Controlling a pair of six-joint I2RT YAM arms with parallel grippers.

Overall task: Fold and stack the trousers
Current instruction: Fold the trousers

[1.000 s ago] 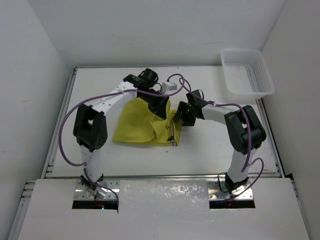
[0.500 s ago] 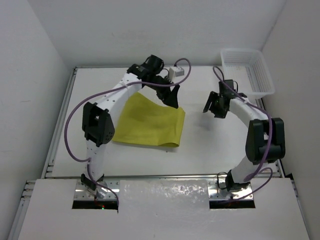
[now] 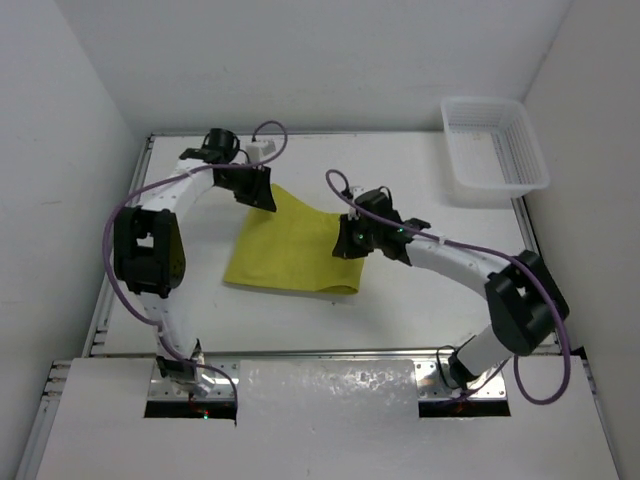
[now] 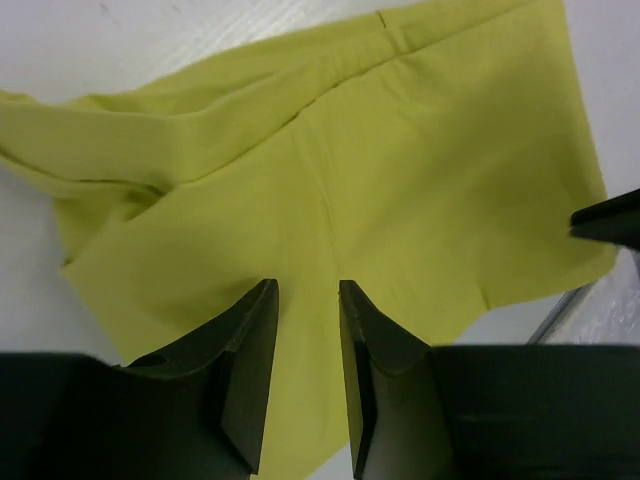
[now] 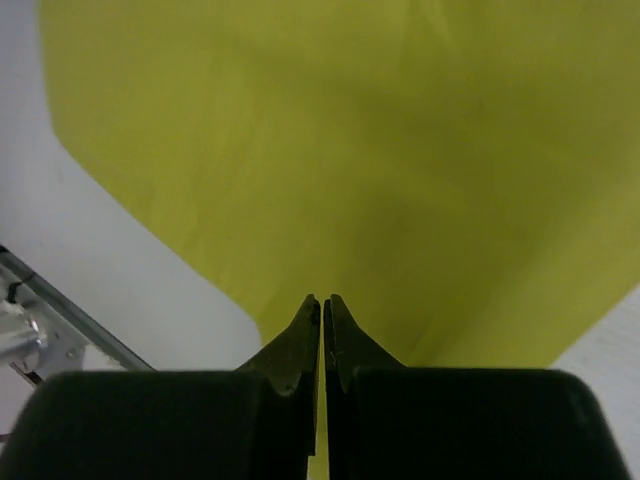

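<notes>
One basket (image 3: 495, 188), overhead only; trousers (image 4: 400, 180) creases, left wrist.

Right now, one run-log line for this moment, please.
trousers: folded, on table | left gripper: open, over far-left corner | right gripper: shut, at right edge

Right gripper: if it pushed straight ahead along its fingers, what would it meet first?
The trousers. The right gripper, jaws shut, points at the folded yellow cloth, and nothing shows between its tips and the fabric. The views don't settle how much gap is left, or whether the tips already touch.
</notes>
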